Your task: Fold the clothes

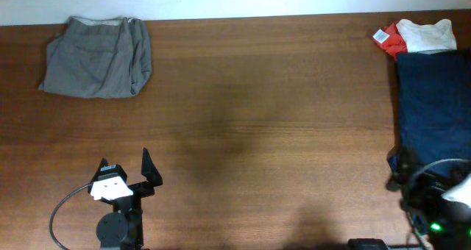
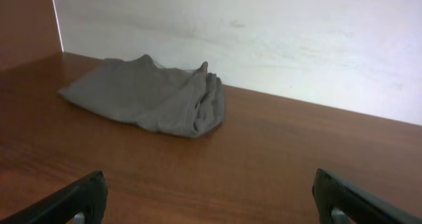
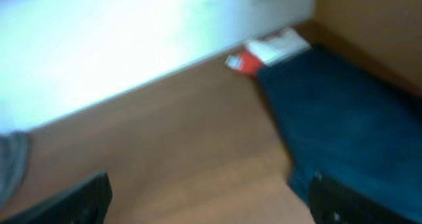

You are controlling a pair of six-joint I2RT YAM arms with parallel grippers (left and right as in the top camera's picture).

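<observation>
The grey garment [image 1: 97,57] lies folded into a compact bundle at the table's far left corner, its paler waistband along the back edge. It also shows in the left wrist view [image 2: 151,95], near the wall. My left gripper [image 1: 126,173] is open and empty near the front left, well short of the garment; its fingers spread wide in the left wrist view [image 2: 210,201]. My right gripper [image 1: 401,173] is at the front right beside the navy cloth, open and empty in the blurred right wrist view [image 3: 211,197].
A large dark navy-blue cloth [image 1: 434,103] lies along the right edge and shows in the right wrist view [image 3: 343,112]. A small red and cream bundle [image 1: 416,37] sits at the far right corner. A white wall runs behind the table.
</observation>
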